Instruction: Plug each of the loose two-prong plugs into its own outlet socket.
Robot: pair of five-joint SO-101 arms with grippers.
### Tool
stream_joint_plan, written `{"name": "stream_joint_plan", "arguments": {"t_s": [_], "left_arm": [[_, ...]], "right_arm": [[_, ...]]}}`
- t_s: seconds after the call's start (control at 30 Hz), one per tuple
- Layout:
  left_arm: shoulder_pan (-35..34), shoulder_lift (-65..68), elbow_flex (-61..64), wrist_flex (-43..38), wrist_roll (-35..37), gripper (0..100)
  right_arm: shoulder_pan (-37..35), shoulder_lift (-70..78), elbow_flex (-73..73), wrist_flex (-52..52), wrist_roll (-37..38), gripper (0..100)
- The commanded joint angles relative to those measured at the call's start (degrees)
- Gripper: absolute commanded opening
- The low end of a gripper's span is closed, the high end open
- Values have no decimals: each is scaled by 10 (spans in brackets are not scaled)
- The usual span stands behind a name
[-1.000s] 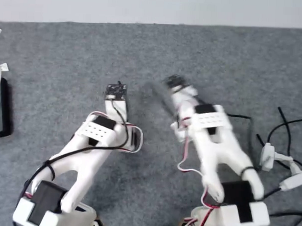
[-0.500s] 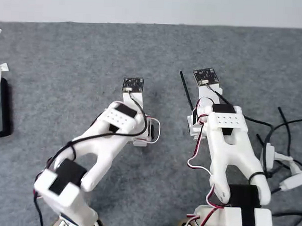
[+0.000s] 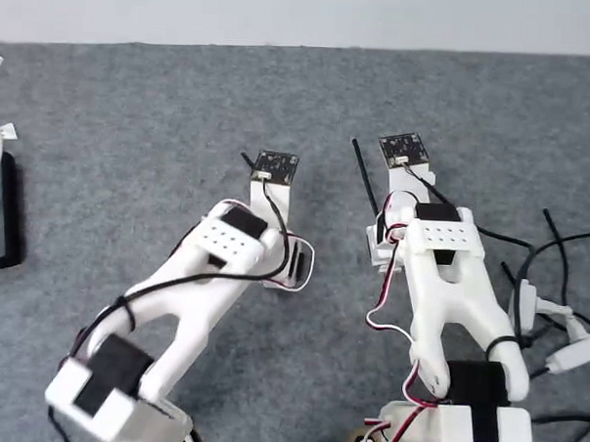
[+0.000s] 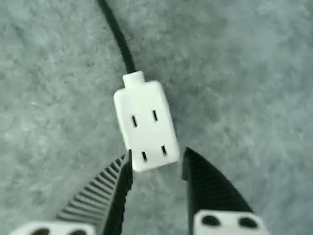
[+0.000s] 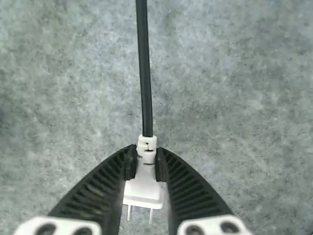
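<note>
Plug (image 5: 143,188), white and flat-bodied with two thin metal prongs, sits pinched in the right hand (image 5: 145,159), its smooth black cord (image 5: 143,73) trailing over the fuzzy grey worktop (image 5: 244,73). We see the left hand (image 4: 155,159) spread, ribbed fingers (image 4: 110,191) flanking the boxy white outlet socket (image 4: 145,125) lying flat.

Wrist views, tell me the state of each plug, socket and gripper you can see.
White two-outlet socket block on black cord: lying on grey carpet, slots empty.
Left gripper: open, astride the socket block's end.
White two-prong plug on black cord: unplugged, prongs bare.
Right gripper: shut on the plug.
</note>
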State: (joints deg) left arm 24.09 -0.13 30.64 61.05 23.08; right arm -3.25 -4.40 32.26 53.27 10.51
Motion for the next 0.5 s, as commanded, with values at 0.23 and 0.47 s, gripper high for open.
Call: {"name": "stream_joint_plan", "arguments": {"t_s": [0.23,0.47], "left_arm": [[-19,-170,117,-15,-129,65],[-105,-209,172,-116,-151,13]], "right_arm": [[-3,-29,-18,-8,-9,8],[-26,-29,-13,-13,-21,8]]}}
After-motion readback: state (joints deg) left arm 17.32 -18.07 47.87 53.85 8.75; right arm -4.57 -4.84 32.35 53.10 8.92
